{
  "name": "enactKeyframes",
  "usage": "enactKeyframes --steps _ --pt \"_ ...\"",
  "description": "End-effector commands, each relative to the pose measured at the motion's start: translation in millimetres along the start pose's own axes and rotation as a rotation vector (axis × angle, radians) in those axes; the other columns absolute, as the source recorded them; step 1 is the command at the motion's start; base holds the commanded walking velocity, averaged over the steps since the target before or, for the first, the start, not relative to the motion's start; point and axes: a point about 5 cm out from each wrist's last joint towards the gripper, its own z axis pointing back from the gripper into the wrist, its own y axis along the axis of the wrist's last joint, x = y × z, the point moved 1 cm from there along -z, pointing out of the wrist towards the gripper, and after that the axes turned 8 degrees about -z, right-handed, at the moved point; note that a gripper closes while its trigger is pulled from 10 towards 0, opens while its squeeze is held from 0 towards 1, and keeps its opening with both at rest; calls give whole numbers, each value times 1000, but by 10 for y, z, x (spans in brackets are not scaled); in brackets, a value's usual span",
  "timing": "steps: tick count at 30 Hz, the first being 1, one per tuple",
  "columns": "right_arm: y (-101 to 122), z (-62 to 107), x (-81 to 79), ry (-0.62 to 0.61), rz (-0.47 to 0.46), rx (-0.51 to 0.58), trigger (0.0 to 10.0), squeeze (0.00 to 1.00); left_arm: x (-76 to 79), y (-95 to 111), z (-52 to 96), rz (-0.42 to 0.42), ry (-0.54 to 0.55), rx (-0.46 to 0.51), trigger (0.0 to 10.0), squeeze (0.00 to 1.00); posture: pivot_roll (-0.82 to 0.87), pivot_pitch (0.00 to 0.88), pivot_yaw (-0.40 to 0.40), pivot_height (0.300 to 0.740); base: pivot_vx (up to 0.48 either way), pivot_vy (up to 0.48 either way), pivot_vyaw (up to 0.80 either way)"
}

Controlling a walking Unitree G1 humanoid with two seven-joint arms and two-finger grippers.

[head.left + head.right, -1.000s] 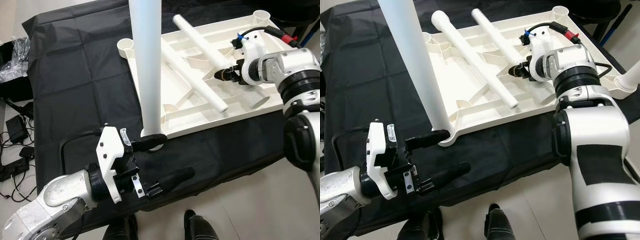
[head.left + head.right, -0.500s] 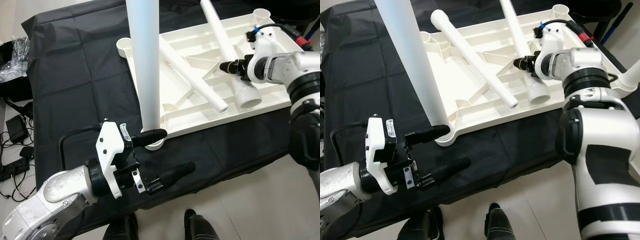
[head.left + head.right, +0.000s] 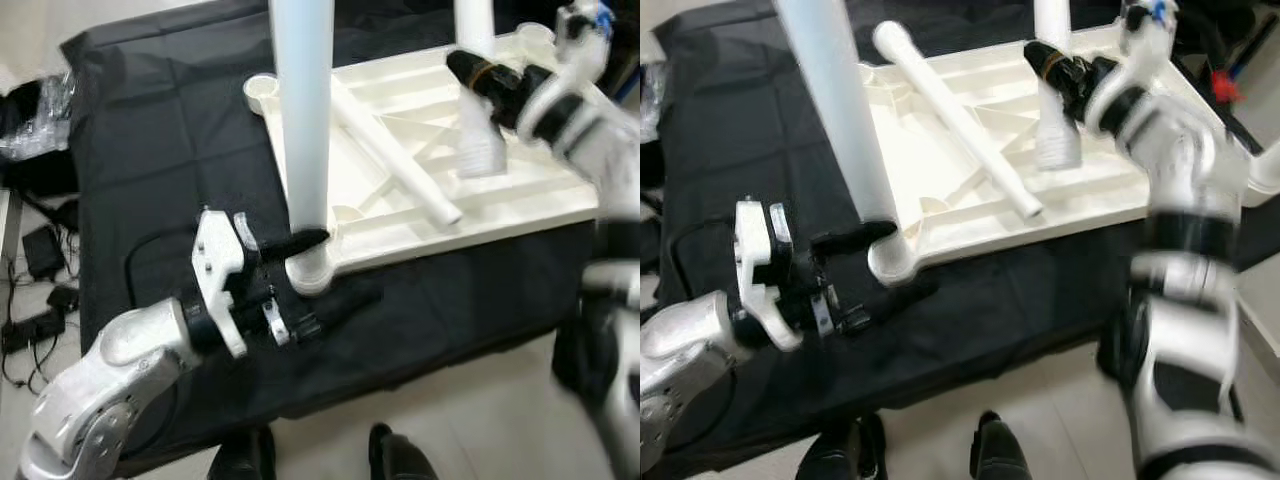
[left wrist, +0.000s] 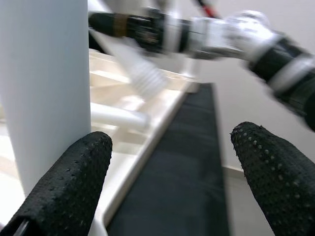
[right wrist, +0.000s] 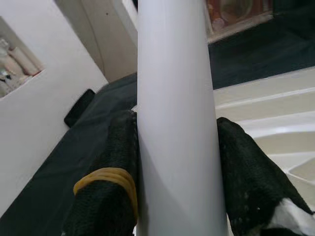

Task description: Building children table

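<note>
My right gripper point(image 3: 1055, 62) clamps the hollow leg point(image 5: 177, 123), light, stiff, slick; grip near the threaded end; left gripper point(image 3: 318, 268) gapes wide.

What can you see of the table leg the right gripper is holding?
The held leg is a smooth white tube, plastic by its look, with a ribbed threaded end pointing down. It slants over the upturned white tabletop, its top out of frame. The right gripper has its jaws shut on its sides, above the thread. Motion blur hides whether the threaded end touches the tabletop.
</note>
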Motion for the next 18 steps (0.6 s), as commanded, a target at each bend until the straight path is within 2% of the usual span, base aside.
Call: enactKeyframes --steps 1,3,4,6,9,13,15,16,17,18 --pt "117 35 -147 73 49 49 10000 0 -65 -8 23 -23 59 6 10000 0 -39 156 -6 740 0 0 0" --pt "56 64 -156 77 66 54 10000 0 -119 -21 24 -25 101 10 10000 0 -39 137 -15 740 0 0 0" --pt "-84 109 -194 99 83 46 10000 0 -192 -49 42 -26 166 13 10000 0 -38 117 -27 740 0 0 0" --pt "-84 109 -194 99 83 46 10000 0 -192 -49 42 -26 166 13 10000 0 -38 117 -27 740 0 0 0" --pt "-455 217 -227 150 30 -13 10000 0 -285 -144 139 -28 252 1 10000 0 -38 90 -35 740 0 0 0" --pt "-540 259 -206 121 34 -33 10000 0 -256 -182 167 -18 231 -6 10000 0 -38 81 -37 740 0 0 0" --pt "-637 327 -147 70 45 -52 10000 0 -143 -258 178 -6 166 -37 10000 0 -35 76 -41 740 0 0 0" --pt "-637 327 -147 70 45 -52 10000 0 -143 -258 178 -6 166 -37 10000 0 -35 76 -41 740 0 0 0" --pt "-690 395 -137 58 49 -54 10000 0 -49 -350 175 -12 127 -76 10000 0 -33 74 -43 740 0 0 0" --pt "-690 395 -137 58 49 -54 10000 0 -49 -350 175 -12 127 -76 10000 0 -33 74 -43 740 0 0 0"
